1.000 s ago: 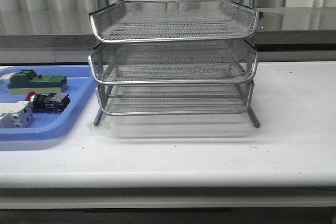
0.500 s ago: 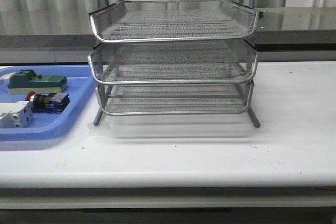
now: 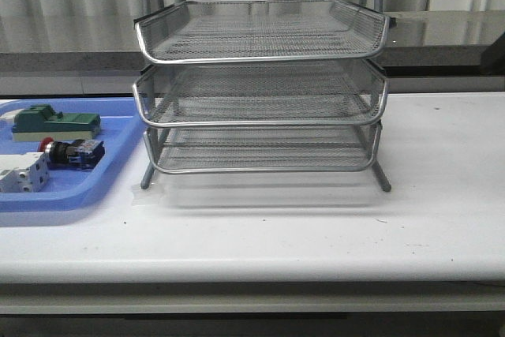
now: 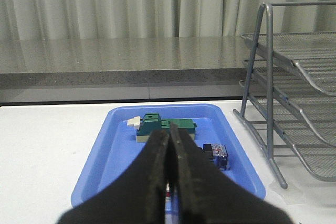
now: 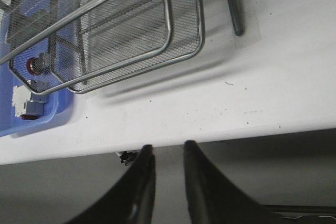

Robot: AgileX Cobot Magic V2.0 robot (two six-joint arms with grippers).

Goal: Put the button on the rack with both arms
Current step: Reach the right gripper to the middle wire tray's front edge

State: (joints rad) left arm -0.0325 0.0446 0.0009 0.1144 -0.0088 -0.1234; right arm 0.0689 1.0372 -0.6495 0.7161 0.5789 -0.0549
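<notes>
Grey curtains and a dark counter run behind the white desk (image 3: 316,234); nothing on the desk has shifted over the last sec. One change only: a dark shape now pokes in at the far right edge of the front view, level w/ the counter, absent 0.5 s ago. Probably the right arm coming into view, though too little shows to be sure.

Left hand (image 4: 169,179): fingers pressed together, no gap visible, nothing between them. It hangs short of the near end of the blue tray (image 4: 89,182). Button (image 4: 215,155) lies in the tray ahead of the hand and slightly off to the rack side, mostly hidden by the fingers in the left wrist view. Front view shows it clearly (image 3: 72,152): red cap toward the tray's outer side, blue block toward the rack. Green block (image 3: 54,124) sits beyond it, white block (image 3: 22,173) nearer the desk front.

Right hand (image 5: 167,153): fingers a narrow gap apart, empty, hovering off the desk's front edge. Rack (image 5: 131,40) sits ahead of it; button and tray show through the mesh, well beyond.

Rack (image 3: 260,92): all 3 tiers bare, standing just beside the tray.

Read: task is at its start, no pick made yet. Left hand is the close one; it'd need to open before dropping onto the button.
</notes>
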